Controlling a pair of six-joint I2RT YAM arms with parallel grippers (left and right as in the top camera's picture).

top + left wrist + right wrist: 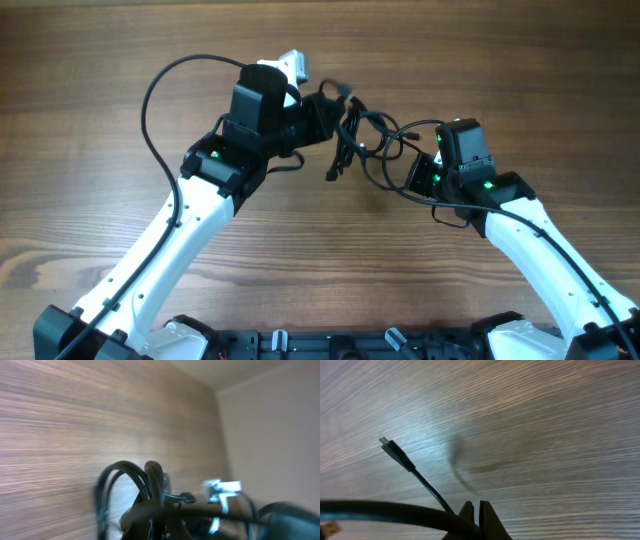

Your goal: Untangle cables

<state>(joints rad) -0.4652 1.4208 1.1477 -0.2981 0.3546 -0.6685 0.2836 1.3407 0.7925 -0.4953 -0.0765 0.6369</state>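
Thin black flexible cables [352, 128] hang tangled between both arms, lifted off the brown wooden worktop [100, 60]. Left jaws are clamped tight on the tangle; right jaws are closed on one strand, its small plug tip [387, 445] sticking free.

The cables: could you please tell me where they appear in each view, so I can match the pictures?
Overhead: cables in a tangle at upper centre.
Left wrist: cables as blurred black loops at bottom centre.
Right wrist: one of the cables runs from its plug tip at left down to the bottom edge.
Shared landmark: the wooden table lies behind them in every view.
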